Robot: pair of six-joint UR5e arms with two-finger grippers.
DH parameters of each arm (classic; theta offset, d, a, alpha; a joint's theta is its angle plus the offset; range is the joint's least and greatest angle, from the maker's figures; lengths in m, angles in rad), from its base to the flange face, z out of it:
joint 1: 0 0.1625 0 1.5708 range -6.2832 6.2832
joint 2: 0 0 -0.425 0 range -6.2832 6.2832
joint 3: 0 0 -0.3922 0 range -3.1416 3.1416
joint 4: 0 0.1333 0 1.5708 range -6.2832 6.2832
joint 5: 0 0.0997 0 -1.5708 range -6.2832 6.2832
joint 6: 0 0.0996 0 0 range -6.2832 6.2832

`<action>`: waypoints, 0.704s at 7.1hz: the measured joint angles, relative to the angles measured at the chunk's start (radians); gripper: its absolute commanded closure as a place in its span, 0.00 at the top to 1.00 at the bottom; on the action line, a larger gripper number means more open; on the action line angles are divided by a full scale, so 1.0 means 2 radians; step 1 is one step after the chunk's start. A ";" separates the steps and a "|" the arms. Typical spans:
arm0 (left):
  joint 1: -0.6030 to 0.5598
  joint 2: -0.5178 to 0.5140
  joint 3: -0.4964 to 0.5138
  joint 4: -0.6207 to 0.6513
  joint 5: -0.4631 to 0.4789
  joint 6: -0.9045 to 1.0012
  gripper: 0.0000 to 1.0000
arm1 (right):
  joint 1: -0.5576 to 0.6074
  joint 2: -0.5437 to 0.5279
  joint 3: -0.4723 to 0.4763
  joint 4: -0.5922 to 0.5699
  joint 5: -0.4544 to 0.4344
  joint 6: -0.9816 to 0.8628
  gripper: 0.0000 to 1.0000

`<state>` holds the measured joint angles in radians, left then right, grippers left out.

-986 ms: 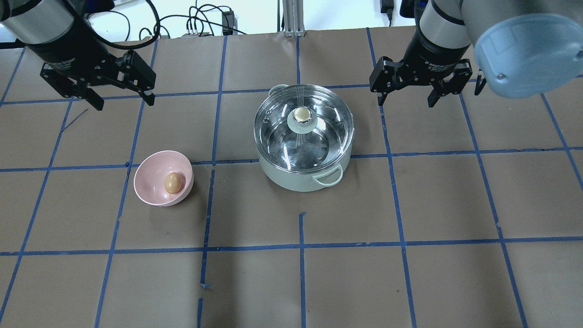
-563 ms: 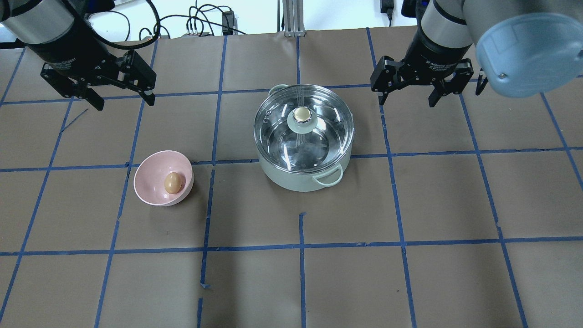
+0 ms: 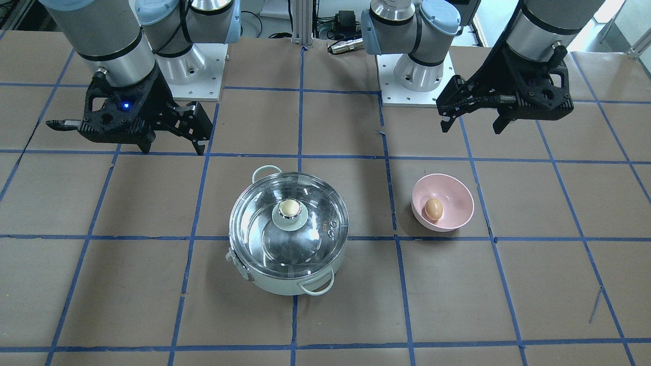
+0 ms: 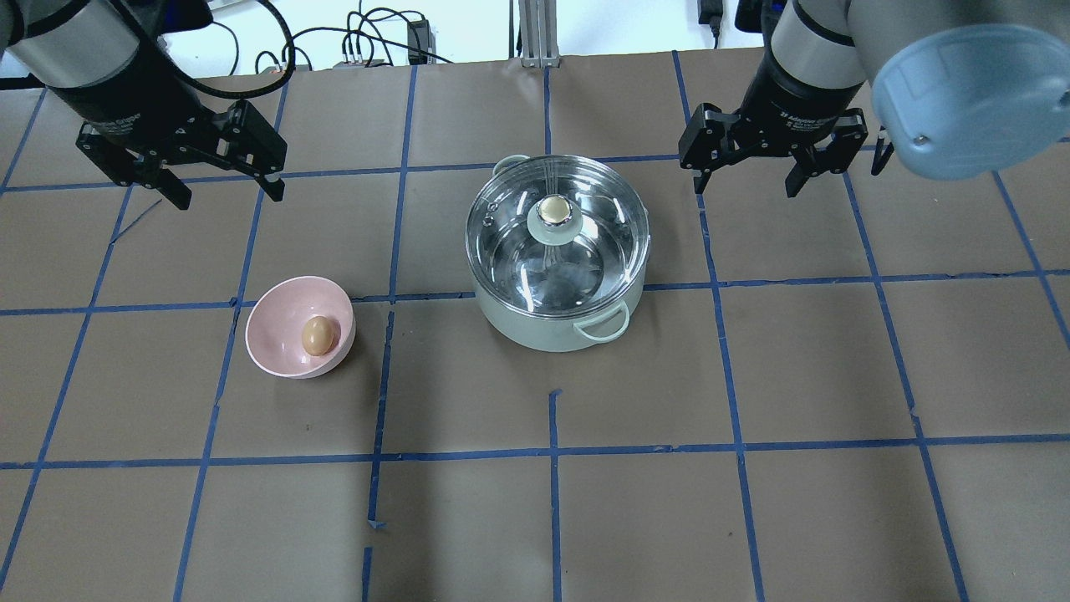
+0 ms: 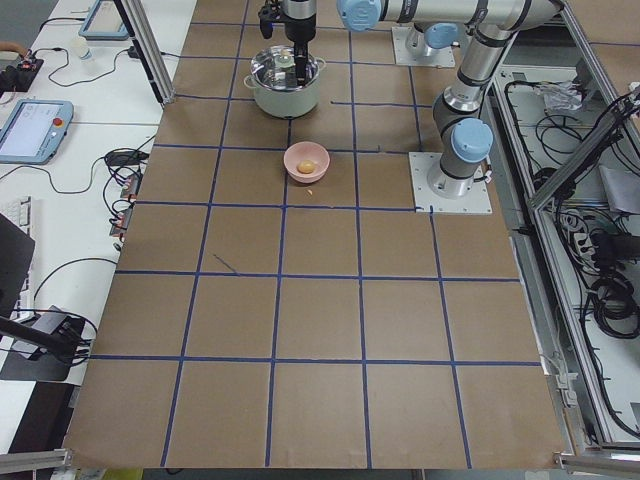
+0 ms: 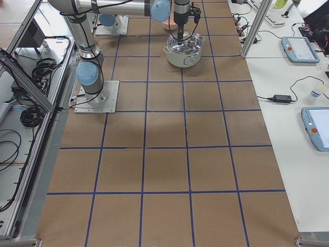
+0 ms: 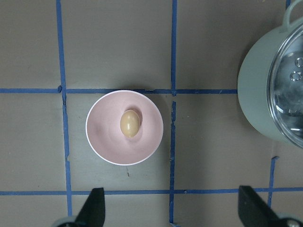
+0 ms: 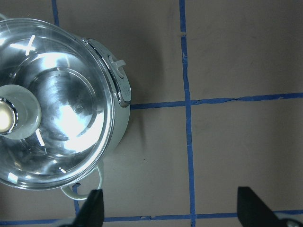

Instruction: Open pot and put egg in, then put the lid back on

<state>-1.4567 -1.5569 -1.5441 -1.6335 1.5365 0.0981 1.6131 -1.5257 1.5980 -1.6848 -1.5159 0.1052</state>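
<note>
Overhead and front cameras face each other across the table [image 4: 836, 518], both steep. Side cameras far off at each end. Wrist cameras straight down, close. All six show the pot [image 4: 535, 334].

The pot [image 4: 535, 334] has a smooth mint coat and mirror-bright steel inside; the lid [image 4: 554, 216] is glossy clear glass, metal-rimmed. The egg [image 4: 317, 335] looks matt, the bowl [image 4: 272, 322] smooth plastic.
</note>
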 measured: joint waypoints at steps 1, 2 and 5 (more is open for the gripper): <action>0.007 0.000 -0.014 0.001 0.000 0.011 1.00 | 0.000 0.000 0.000 0.000 0.000 0.000 1.00; 0.025 -0.002 -0.036 0.003 -0.001 0.026 1.00 | 0.000 0.000 0.000 0.000 0.000 0.000 1.00; 0.079 -0.013 -0.079 0.022 -0.003 0.081 1.00 | 0.000 0.000 0.000 0.000 -0.002 -0.002 1.00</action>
<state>-1.2980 -1.5822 -1.7021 -1.5903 1.5299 0.2597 1.6138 -1.5258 1.5984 -1.6844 -1.5191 0.1016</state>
